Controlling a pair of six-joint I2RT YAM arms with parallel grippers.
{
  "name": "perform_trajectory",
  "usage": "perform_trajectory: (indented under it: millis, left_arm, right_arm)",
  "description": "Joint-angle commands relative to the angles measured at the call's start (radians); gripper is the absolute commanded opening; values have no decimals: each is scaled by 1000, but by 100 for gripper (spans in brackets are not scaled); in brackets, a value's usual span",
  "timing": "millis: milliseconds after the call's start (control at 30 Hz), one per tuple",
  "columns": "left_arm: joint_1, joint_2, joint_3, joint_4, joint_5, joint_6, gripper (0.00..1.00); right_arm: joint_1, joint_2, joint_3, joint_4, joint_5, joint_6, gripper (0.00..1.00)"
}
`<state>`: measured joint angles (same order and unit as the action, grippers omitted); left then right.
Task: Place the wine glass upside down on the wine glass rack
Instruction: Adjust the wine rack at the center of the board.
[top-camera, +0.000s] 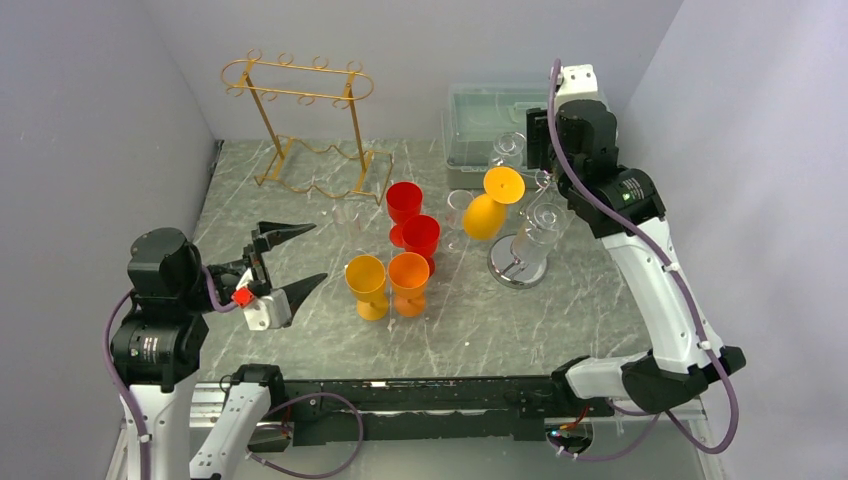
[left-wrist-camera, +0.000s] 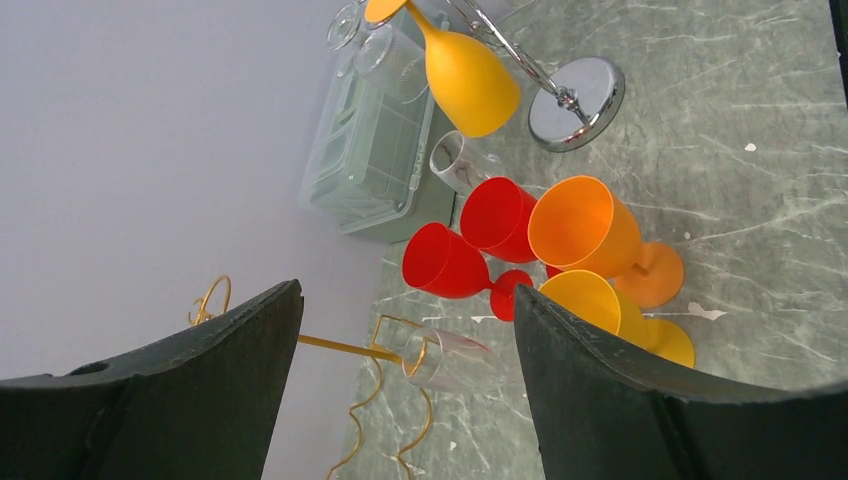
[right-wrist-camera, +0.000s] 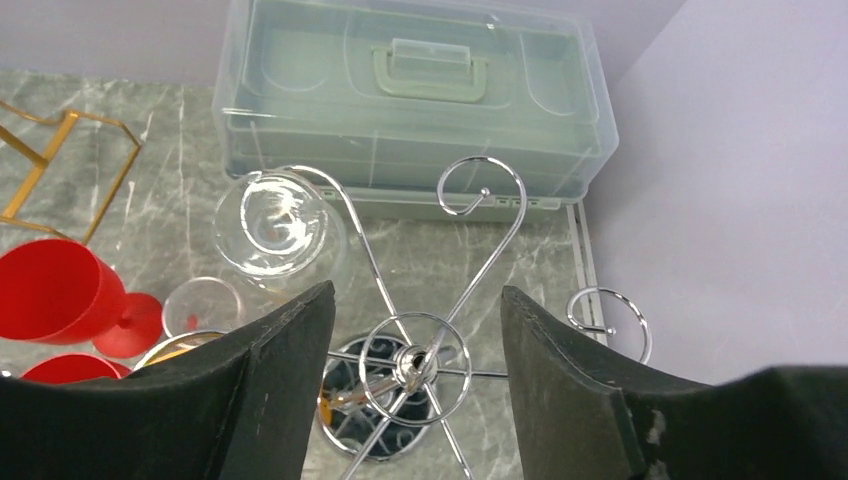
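The yellow wine glass (top-camera: 486, 212) hangs upside down, tilted, at 10 o'clock on the chrome rack (top-camera: 517, 266). The right gripper (right-wrist-camera: 415, 300) is spread wide over the rack's hub, holding nothing. The left gripper (top-camera: 318, 253), also spread and empty, sits at 9 o'clock of 4 coloured goblets (top-camera: 409, 280).

Tally across the tabletop (top-camera: 560, 310): five coloured glasses, some clear ones, two racks, one box.
Two red glasses (top-camera: 404, 199), two yellow glasses (top-camera: 366, 277), one orange glass (top-camera: 408, 272), and at least three clear glasses (top-camera: 460, 206), whose exact number is hard to tell; one gold rack (top-camera: 300, 92), one chrome rack (top-camera: 518, 268), one lidded plastic box (top-camera: 480, 112).
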<state>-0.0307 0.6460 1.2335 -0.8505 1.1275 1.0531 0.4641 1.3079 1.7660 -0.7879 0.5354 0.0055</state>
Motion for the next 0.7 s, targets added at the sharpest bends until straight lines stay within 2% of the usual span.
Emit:
perform_trajectory:
  millis: [0, 133, 233, 367, 467, 567, 667]
  left_arm:
    - [0, 4, 33, 5, 10, -58, 83]
    - [0, 10, 32, 15, 14, -74, 83]
    - [1, 15, 29, 91, 20, -143, 83]
    - [1, 50, -18, 397, 65, -400, 80]
    - [-2, 143, -10, 585, 102, -573, 77]
    - [-65, 288, 113, 533, 75, -536, 76]
    - [-284, 430, 279, 383, -73, -392, 77]
  right_arm:
    - [-53, -20, 16, -26, -29, -30, 64]
    - [-153, -14, 22, -6, -35, -12, 62]
    - [-212, 5, 27, 13, -31, -7, 59]
    - [-290, 40, 38, 17, -61, 44, 56]
    - [-336, 51, 24, 35, -93, 63, 55]
    - [-374, 55, -3, 58, -119, 77, 54]
    - [-409, 51, -33, 92, -135, 81, 53]
